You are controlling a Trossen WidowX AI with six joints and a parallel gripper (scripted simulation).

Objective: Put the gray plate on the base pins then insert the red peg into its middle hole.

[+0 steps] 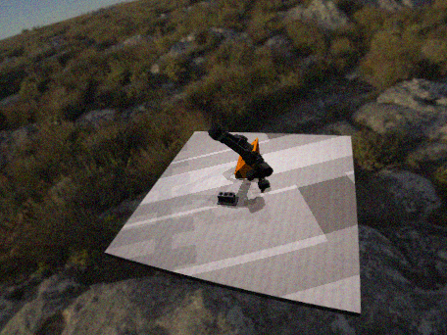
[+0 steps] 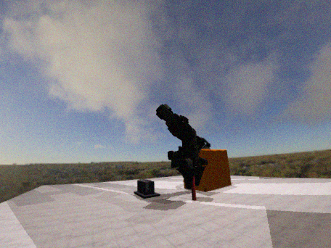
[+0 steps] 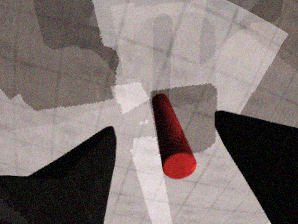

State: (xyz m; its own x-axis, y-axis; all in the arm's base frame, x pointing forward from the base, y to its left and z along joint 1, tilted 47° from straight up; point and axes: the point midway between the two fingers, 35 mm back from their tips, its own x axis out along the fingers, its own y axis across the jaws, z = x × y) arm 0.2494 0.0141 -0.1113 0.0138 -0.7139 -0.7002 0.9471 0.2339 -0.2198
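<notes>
"How far is the work now, in your opinion?"

"I think it is about half. The gray plate (image 1: 226,200) (image 2: 146,186) is off to one side of the end effector (image 1: 264,186) (image 2: 193,186) (image 3: 165,121), apart from it. It seems to sit level upon the base (image 1: 227,205) (image 2: 146,196), so I judge the first part as done. The pins I cannot make out with certainty."

"And the red peg (image 2: 194,192) (image 3: 172,132), where is it?"

"It stands upright on the table (image 1: 294,274) (image 2: 109,221) (image 3: 30,145), under the end effector. In the wrist view it shows between the two fingers, with a gap at each side."

"So the end effector does not hold it?"

"No, it holds nothing. Its fingers stand rather wide, and they do not touch the peg, as far as I can see."

"Then what is left?"

"The grasp, first of all; this is the step in hand, I believe. After it, the peg must be lifted, carried sideways to the plate, put into the middle hole and released."

"Do you see some risk?"

"Yes, a small one. The peg is thin, and if one finger meets it before the other, it could tilt or fall. The fingers should close evenly around it."
</notes>
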